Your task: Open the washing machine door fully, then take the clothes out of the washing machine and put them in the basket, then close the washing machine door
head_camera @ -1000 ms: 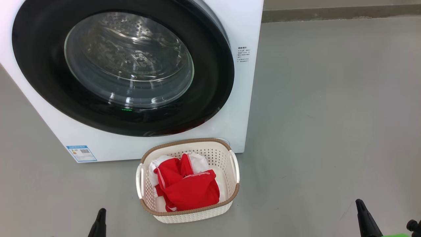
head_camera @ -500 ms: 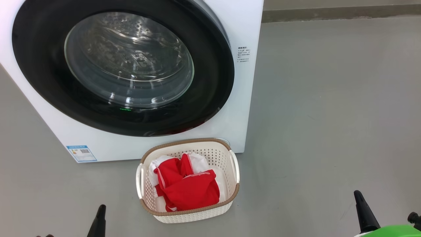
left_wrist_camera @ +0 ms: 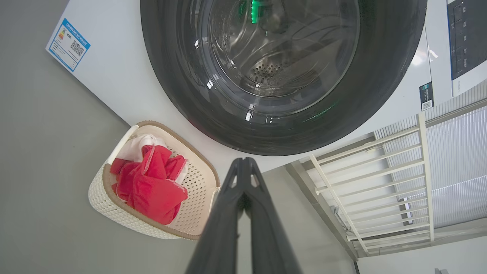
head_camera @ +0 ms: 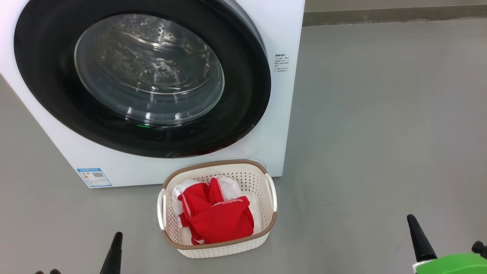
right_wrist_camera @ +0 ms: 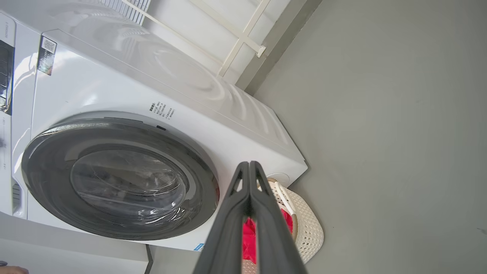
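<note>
The left fingers (left_wrist_camera: 243, 167) are pressing together on nothing, and the right fingers (right_wrist_camera: 249, 169) are doing the same. Ahead of both pairs, the big white box-shaped washing machine (head_camera: 281, 114) is standing on the grey floor (head_camera: 380, 114), its round glossy black-rimmed glass door (head_camera: 148, 68) lying shut against the front. Between the two pairs, a little ahead of their tips, the small cream perforated plastic basket (head_camera: 253, 184) with the brown woven-look rim is sitting just before the machine's lower edge, holding the bright red and white fabric clothes (head_camera: 220, 220). Bare floor is stretching wide ahead of and beside the right fingers; a narrower strip is lying between the left fingers and the basket. In the head view the bottom edge is cutting off both pairs, leaving the tips and part of the right gripper's green body, and the machine's top is running out of frame. In the right wrist view the fingers are covering most of the basket.
</note>
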Robot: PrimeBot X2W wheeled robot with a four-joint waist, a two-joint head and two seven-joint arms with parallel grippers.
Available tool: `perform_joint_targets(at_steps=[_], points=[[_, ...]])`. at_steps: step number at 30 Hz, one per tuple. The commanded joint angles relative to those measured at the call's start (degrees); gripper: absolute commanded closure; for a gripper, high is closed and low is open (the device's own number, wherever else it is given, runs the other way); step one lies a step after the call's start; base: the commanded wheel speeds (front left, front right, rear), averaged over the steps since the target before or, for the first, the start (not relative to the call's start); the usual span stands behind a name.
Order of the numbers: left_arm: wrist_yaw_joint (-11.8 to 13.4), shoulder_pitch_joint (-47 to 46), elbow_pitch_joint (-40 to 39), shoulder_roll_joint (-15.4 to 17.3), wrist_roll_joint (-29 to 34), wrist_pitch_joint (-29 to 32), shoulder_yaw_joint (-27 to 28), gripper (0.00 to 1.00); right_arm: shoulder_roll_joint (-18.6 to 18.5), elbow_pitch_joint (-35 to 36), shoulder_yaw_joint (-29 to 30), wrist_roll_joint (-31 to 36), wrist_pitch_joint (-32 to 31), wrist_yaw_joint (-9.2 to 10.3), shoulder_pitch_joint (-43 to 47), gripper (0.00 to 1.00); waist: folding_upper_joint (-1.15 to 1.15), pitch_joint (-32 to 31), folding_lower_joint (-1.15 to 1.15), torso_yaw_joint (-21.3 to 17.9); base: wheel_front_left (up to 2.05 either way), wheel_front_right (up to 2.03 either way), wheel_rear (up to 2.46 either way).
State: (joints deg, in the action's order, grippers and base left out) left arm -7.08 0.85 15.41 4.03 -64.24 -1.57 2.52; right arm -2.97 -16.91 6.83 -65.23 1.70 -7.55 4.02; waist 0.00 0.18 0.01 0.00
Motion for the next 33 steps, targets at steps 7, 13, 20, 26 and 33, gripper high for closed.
perform_joint_targets(at_steps=[7, 13, 20, 26, 33], points=[[-0.3, -3.5, -1.3, 0.1, -5.0, 1.4, 2.0, 1.0, -0.4, 1.8, -0.3, -5.0, -1.4, 0.04, -4.4, 1.0, 0.0, 0.0, 0.0, 0.0, 0.0, 0.0, 0.0], [-0.3, -4.0, -1.3, -0.1, -8.3, 2.4, 2.3, 1.0, -0.3, 2.0, -0.3, -8.3, -2.4, 0.05, -5.2, 1.0, 0.0, 0.0, 0.0, 0.0, 0.0, 0.0, 0.0], [-0.3, -4.5, -1.3, -0.3, -11.7, 3.4, 2.6, 1.0, -0.3, 2.1, -0.3, -11.5, -3.4, 0.05, -6.1, 1.0, 0.0, 0.0, 0.0, 0.0, 0.0, 0.0, 0.0], [-0.3, -5.1, -1.3, -0.5, -15.7, 4.6, 3.0, 1.0, -0.2, 2.3, -0.3, -15.3, -4.6, 0.05, -7.1, 1.0, 0.0, 0.0, 0.0, 0.0, 0.0, 0.0, 0.0], [-0.4, -5.8, -1.3, -0.7, -19.7, 5.7, 3.3, 1.0, -0.1, 2.5, -0.3, -19.1, -5.8, 0.06, -8.1, 1.0, 0.0, 0.0, 0.0, 0.0, 0.0, 0.0, 0.0]])
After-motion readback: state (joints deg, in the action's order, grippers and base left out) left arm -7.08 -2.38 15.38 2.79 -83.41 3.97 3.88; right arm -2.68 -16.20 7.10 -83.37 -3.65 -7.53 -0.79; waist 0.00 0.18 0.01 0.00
